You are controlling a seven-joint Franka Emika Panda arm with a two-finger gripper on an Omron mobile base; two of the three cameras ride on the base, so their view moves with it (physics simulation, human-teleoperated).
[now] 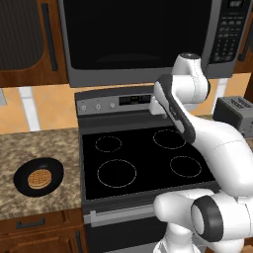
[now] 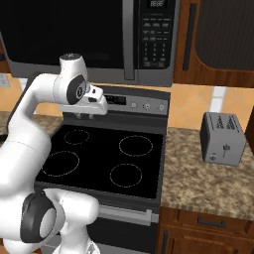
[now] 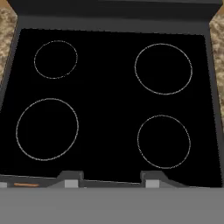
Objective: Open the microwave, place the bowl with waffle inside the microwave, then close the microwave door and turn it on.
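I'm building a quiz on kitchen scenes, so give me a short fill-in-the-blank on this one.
1. The microwave door is ____.
2. The waffle lies in the black ____.
3. The gripper hangs above the ____.
4. The toaster stands on the counter to the stove's ____.

Missing words: shut; bowl; stove; right

A home kitchen: a black glass-top stove (image 1: 143, 158) with four burner rings sits between speckled granite counters (image 2: 208, 181), with a grey-framed microwave (image 1: 148, 39) mounted above it. Dark wooden cabinets (image 2: 218, 39) flank the microwave, drawers run below the counters, and a small grey toaster (image 2: 223, 138) stands on the right counter.
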